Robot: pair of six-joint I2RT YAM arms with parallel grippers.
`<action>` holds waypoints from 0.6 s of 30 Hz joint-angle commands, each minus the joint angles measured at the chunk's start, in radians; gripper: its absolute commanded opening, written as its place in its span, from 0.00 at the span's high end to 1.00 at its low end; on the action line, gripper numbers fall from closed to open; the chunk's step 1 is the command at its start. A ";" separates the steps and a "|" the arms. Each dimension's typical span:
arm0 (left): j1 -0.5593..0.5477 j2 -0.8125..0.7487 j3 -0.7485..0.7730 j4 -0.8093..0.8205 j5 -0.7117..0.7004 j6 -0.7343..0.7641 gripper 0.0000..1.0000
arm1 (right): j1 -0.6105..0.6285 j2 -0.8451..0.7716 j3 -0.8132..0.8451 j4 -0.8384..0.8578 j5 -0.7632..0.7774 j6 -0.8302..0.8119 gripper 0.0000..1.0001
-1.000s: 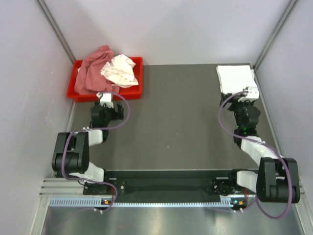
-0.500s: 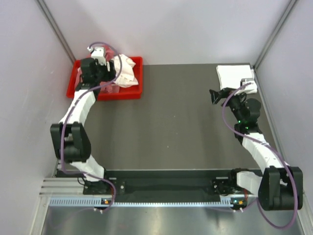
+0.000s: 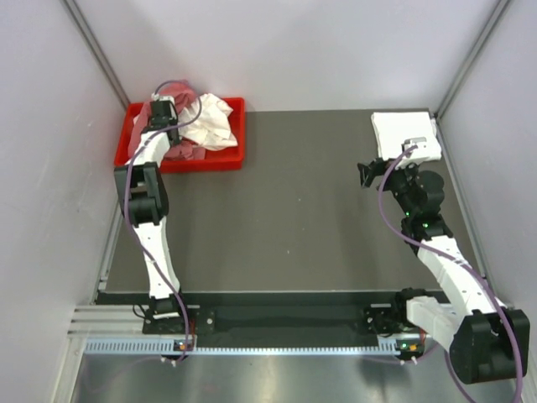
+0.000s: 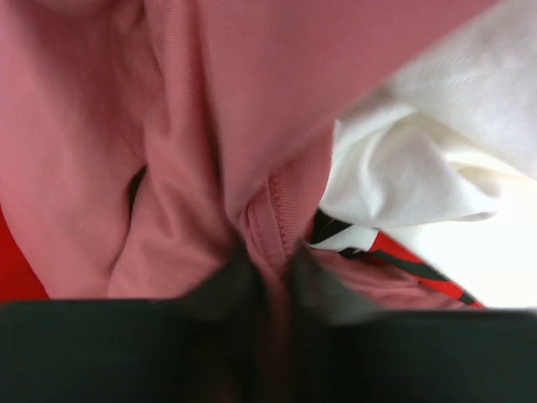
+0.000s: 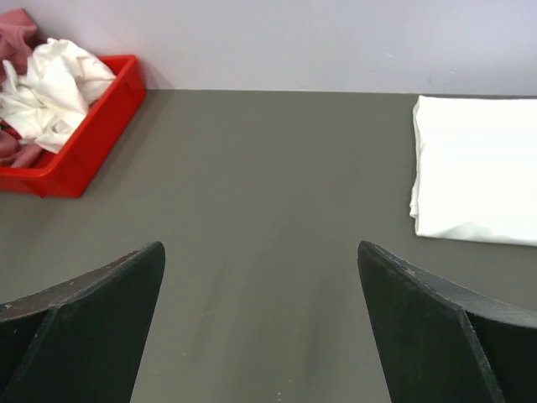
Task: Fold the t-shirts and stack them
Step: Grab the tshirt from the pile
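Starting with the top external view, the left gripper (image 3: 165,126) was seen reached into the red bin (image 3: 226,160) at the far left corner of the table (image 3: 294,210), lowered onto the pink t-shirt (image 3: 183,151). Its jaws could not be made out from above. A crumpled white t-shirt (image 3: 215,122) was heaped in the same bin, touching the pink one on its right. A folded white t-shirt (image 3: 403,134) was laid flat at the far right corner, well apart from the bin. The right gripper (image 3: 369,175) was held just beside that folded shirt, turned toward the left.

From the left wrist, the frame was filled by the pink t-shirt (image 4: 210,126). A ridge of it was pinched between the blurred dark fingers (image 4: 231,290), which were drawn close together on the cloth. The crumpled white t-shirt (image 4: 419,168) was pressed against it at the right, and a sliver of red bin (image 4: 13,273) was shown at the left edge.

From the right wrist, the fingers (image 5: 101,319) were spread wide with nothing between them, held above bare table (image 5: 268,193). The folded white t-shirt (image 5: 478,168) was seen at the right, the red bin (image 5: 92,134) at the far left.
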 commanded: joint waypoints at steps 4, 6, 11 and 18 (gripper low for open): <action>-0.004 -0.153 -0.076 0.014 -0.012 0.013 1.00 | 0.023 -0.006 0.011 -0.018 0.020 -0.026 0.02; -0.004 -0.222 -0.131 0.023 -0.007 0.022 1.00 | 0.028 0.003 0.019 -0.017 0.017 -0.022 0.01; 0.000 -0.342 -0.196 0.004 0.026 0.059 1.00 | 0.052 0.011 0.046 -0.017 0.011 -0.008 0.01; 0.016 -0.483 -0.144 -0.085 0.146 0.074 1.00 | 0.100 0.003 0.078 -0.051 0.020 -0.020 0.01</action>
